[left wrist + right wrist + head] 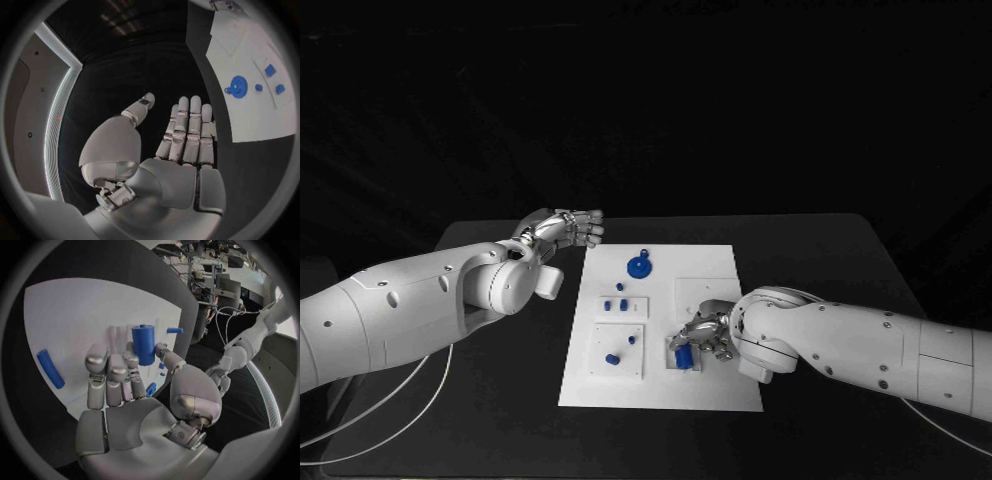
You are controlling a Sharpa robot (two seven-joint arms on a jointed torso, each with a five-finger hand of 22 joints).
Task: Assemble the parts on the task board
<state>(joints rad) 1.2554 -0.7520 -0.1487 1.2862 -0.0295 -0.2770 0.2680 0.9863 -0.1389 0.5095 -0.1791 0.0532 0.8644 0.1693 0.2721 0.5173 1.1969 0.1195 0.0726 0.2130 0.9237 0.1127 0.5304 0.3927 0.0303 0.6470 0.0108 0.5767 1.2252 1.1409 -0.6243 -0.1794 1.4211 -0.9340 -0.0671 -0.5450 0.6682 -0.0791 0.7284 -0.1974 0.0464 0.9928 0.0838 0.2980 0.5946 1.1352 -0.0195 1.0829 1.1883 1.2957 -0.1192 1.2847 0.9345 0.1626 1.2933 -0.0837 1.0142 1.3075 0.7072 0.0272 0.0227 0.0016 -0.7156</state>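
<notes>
The right hand [702,338] is being held low over the near half of the task board [711,268], its fingers [110,371] lying side by side and stretched toward a blue cylinder [143,344]. The cylinder is being pinched between thumb and fingers; the thumb tip is lying right beside it and the fingertips are on its other side. The cylinder is lying on its side between thumb and fingers, its long axis level with the board, so the coming move is judged to be opening and letting it go into the tray. A long blue peg [50,369] is lying flat on the board off to the outer side of the fingers, well apart from them. The left hand [564,229] is being kept off the board's far corner, open and holding nothing, fingers [189,131] straight and together; a round blue disc [238,86] is lying to the right of it, slightly nearer to the robot. The right hand is much the nearer to the cylinder.
</notes>
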